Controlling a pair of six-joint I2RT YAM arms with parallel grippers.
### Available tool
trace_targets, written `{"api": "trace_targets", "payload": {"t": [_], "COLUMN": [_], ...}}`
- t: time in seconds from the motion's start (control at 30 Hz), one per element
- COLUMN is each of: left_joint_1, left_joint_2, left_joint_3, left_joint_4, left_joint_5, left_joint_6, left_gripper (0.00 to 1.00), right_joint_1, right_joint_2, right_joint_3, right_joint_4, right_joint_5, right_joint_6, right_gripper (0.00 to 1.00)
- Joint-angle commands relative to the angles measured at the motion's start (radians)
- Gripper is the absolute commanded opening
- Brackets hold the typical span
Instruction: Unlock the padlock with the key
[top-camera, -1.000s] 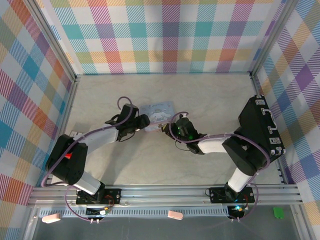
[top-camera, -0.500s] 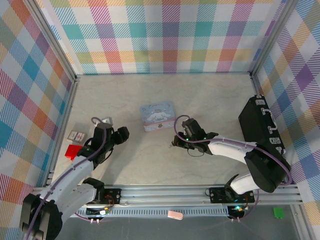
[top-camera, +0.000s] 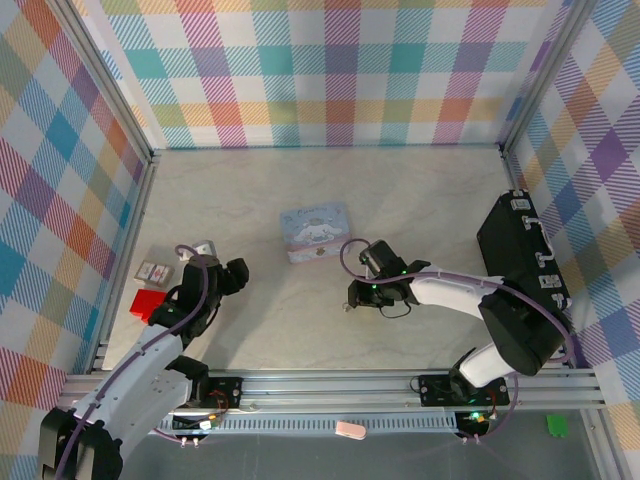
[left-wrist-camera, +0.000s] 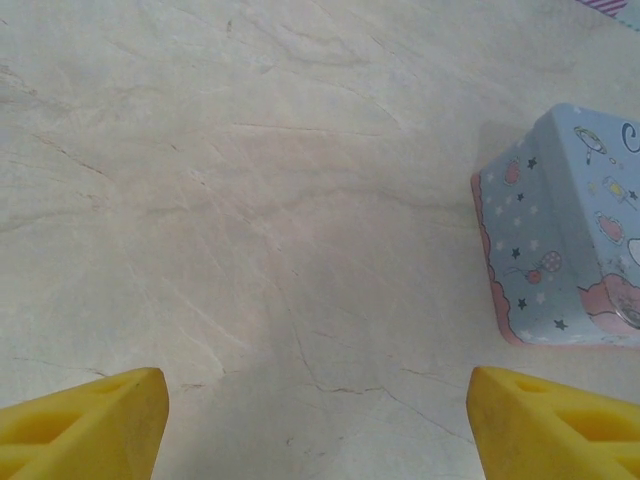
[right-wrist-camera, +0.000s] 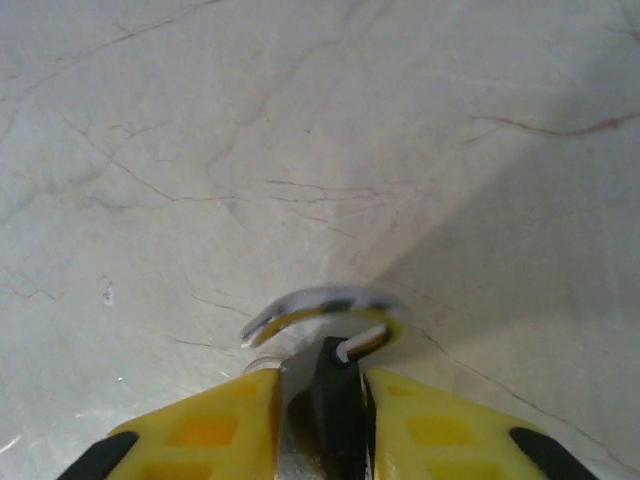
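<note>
Right pincer (right-wrist-camera: 320, 390) brackets the padlock (right-wrist-camera: 338, 400) body low on the table (right-wrist-camera: 200, 150), shackle (right-wrist-camera: 330, 305) pointing away from the wrist, probably to steady it. You can't tell whether it's clamped or loose. Left pincer (left-wrist-camera: 315, 400) hangs wide apart near the tin (left-wrist-camera: 565, 230), holding nothing, likely parked clear.

The padlock (right-wrist-camera: 338, 400) shackle gleams metallic; the table (right-wrist-camera: 300, 120) seems matt marble.

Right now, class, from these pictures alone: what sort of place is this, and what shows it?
Probably a robot test cell: white-and-black robot arms, left and right, bolted to a silver aluminium rail, inside colourful plaid walls around a pale marble-look tabletop.
</note>
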Motion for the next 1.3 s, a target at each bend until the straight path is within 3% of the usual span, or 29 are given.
{"api": "trace_targets", "payload": {"t": [0.0,0.07,0.2,0.33,0.4,0.43,0.47,0.5,0.53,0.6,0.7,0.87,0.97,1.0,1.07,1.17,1.27], "left_joint_1": [0.011,0.012,0.012,0.013,0.013,0.013,0.014,0.014,0.016,0.038,0.046,0.13,0.172,0.174,0.174,0.187,0.19], "left_joint_2": [0.022,0.063,0.128,0.178,0.231,0.266,0.311,0.366,0.413,0.517,0.593,0.621,0.677,0.679,0.687,0.742,0.765], "left_joint_3": [0.053,0.088,0.139,0.178,0.208,0.22,0.24,0.268,0.295,0.343,0.271,0.158,0.096,0.109,0.085,-0.011,-0.001], "left_joint_4": [-0.039,-0.078,-0.105,-0.084,-0.065,-0.01,0.021,0.031,0.032,0.058,0.293,0.543,0.73,0.698,0.789,1.05,1.046], "left_joint_5": [-0.075,-0.106,-0.162,-0.273,-0.379,-0.405,-0.426,-0.46,-0.494,-0.452,-0.374,-0.207,-0.178,-0.187,-0.178,-0.126,-0.044], "left_joint_6": [0.016,0.019,0.008,0.018,0.037,0.066,0.108,0.134,0.15,0.225,0.379,0.4,0.417,0.417,0.464,0.477,0.495], "left_gripper": [0.8,0.82,1.0,1.0,1.0,1.0,1.0,1.0,1.0,1.0,1.0,1.0,1.0,1.0,1.0,1.0,1.0], "right_joint_1": [-0.001,-0.001,-0.001,-0.003,-0.003,-0.005,-0.008,-0.023,-0.045,-0.112,-0.234,-0.371,-0.435,-0.454,-0.475,-0.504,-0.576], "right_joint_2": [-0.011,-0.03,-0.084,-0.194,-0.259,-0.29,-0.322,-0.357,-0.383,-0.41,-0.382,-0.278,-0.195,-0.165,-0.138,-0.119,-0.094], "right_joint_3": [0.027,0.042,0.075,0.123,0.146,0.135,0.094,0.025,-0.036,-0.124,-0.143,-0.224,-0.262,-0.28,-0.284,-0.316,-0.342], "right_joint_4": [-0.065,-0.099,-0.191,-0.285,-0.282,-0.236,-0.147,-0.002,0.127,0.32,0.382,0.593,0.719,0.774,0.817,0.946,1.036], "right_joint_5": [0.022,0.037,0.094,0.226,0.365,0.465,0.594,0.653,0.662,0.693,0.64,0.561,0.543,0.545,0.542,0.505,0.366], "right_joint_6": [-0.053,-0.076,-0.132,-0.241,-0.338,-0.399,-0.455,-0.556,-0.652,-0.748,-0.74,-0.741,-0.705,-0.688,-0.702,-0.733,-0.71], "right_gripper": [0.33,0.38,0.44,0.47,0.49,0.55,0.72,0.8,0.84,0.92,0.93,0.94,0.96,0.97,0.97,0.99,1.0]}}
